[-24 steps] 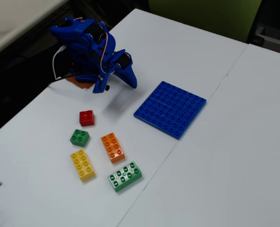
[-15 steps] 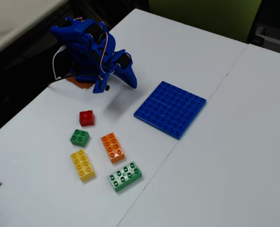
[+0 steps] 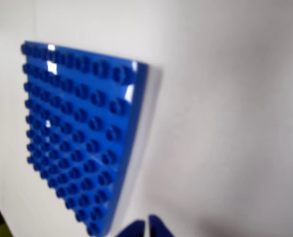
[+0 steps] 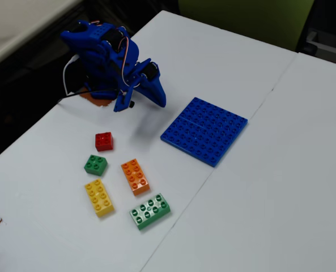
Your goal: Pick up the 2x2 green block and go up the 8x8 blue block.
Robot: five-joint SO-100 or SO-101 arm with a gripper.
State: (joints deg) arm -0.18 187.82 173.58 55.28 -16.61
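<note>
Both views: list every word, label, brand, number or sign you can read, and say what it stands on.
None can be read.
Bricks, fixed view: the red brick, 2x2 green block, orange brick, yellow brick and light green brick show no legible stud marks.
8x8 blue block: wrist view too blurred to show any text.
Blue arm: no label visible.

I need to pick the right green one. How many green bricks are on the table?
2. The small square green brick sits below the red brick in the fixed view; the longer green brick lies nearest the camera. None seems hidden.
</note>
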